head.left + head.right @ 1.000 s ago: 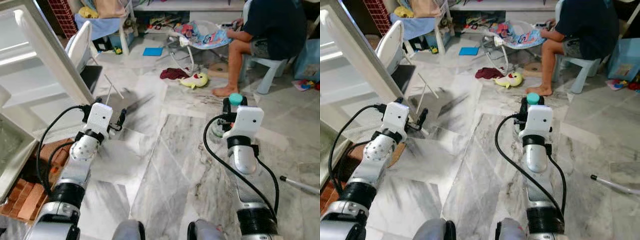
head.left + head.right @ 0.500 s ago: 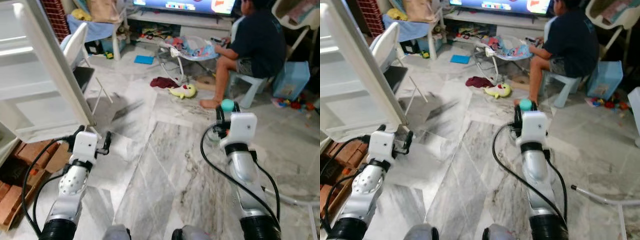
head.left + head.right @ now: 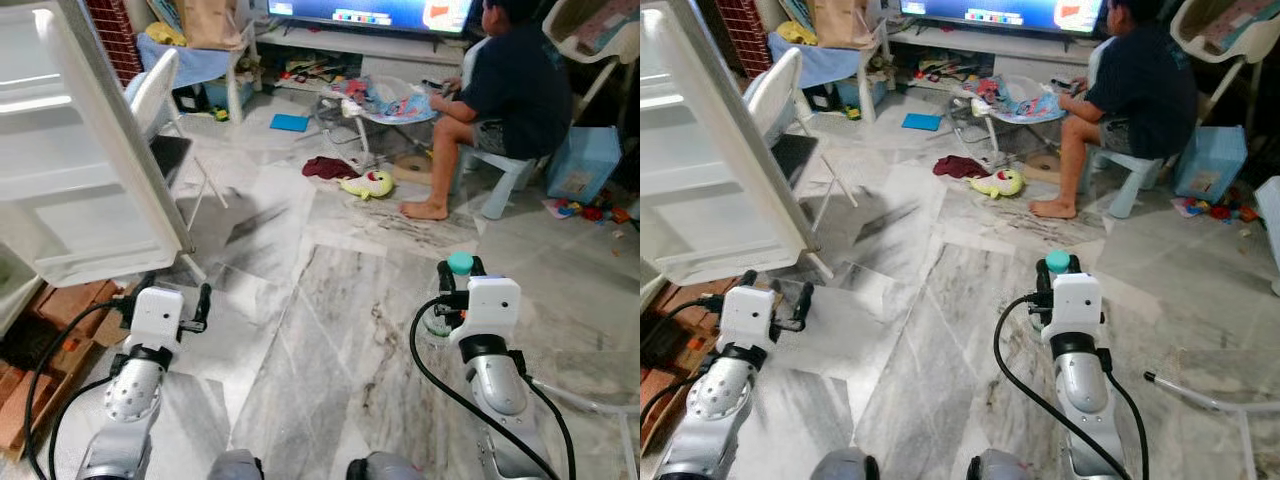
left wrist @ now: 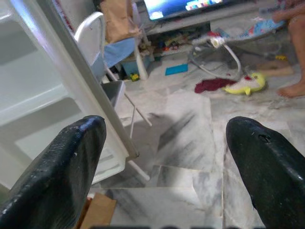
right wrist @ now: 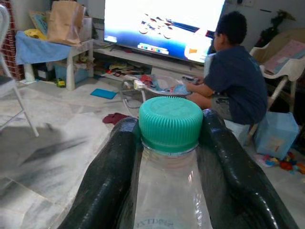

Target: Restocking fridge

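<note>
Green-capped, your clear bottle (image 5: 169,157) is pinched upright in the right gripper (image 3: 459,290), jaws pressed to its neck, long axis vertical, cap up. It is in hand but not shelved; I judge carrying it to the open fridge door (image 3: 90,170) remains. Your left gripper (image 4: 167,162) is spread and holds nothing.
</note>
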Robot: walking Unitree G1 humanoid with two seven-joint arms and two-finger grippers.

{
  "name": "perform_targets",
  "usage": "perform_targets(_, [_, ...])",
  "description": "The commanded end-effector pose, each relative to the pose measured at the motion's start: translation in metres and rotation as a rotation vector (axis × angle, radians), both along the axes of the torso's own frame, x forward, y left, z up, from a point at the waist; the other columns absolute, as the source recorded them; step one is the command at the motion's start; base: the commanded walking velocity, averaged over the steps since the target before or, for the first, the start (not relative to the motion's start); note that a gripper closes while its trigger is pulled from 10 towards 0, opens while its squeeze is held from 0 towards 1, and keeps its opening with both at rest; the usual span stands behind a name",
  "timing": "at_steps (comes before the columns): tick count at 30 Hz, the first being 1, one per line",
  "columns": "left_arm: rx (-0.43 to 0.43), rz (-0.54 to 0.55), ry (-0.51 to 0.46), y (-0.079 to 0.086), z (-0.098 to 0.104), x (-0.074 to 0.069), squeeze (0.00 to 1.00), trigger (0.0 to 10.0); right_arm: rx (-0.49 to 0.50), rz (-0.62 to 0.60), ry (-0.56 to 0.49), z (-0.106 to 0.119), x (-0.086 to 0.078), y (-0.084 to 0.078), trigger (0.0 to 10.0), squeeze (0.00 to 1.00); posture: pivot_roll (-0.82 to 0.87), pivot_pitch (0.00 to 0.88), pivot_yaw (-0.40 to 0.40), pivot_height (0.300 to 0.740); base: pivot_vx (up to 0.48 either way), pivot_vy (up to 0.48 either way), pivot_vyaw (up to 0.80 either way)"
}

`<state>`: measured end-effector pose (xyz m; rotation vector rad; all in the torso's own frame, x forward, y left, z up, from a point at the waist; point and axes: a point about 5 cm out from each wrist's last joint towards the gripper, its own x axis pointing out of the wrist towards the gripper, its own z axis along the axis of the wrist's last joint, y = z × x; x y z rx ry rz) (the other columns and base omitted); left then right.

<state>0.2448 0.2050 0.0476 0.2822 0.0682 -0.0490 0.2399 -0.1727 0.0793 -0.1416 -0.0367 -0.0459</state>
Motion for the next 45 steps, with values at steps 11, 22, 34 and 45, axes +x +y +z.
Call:
perform_targets(11, [-0.01,-0.005,0.007,-0.001,0.002,0.009,0.0,10.0,0.005,0.05,-0.074,0.018,0.023,0.009,10.0,0.0,0.01,0.0,-0.017,0.74,0.26,0.044,0.75])
perform_targets(22, [0.039,-0.02,-0.023,0.001,0.01,0.022,0.0,10.0,0.006,0.075,-0.09,0.022,0.035,0.013,10.0,0.0,0.03,0.0,-0.034,0.74,0.402,0.26,0.0])
perform_targets(34, [0.024,-0.022,0.016,-0.004,0.003,0.019,0.0,10.0,-0.001,0.079,-0.104,0.024,0.04,0.013,10.0,0.0,0.02,0.0,-0.024,0.74,0.348,0.322,0.0])
perform_targets(45, [0.037,-0.048,0.037,-0.009,-0.001,0.017,0.0,10.0,-0.006,0.084,-0.105,0.024,0.041,0.016,10.0,0.0,0.02,0.0,-0.025,0.74,0.0,0.466,0.0])
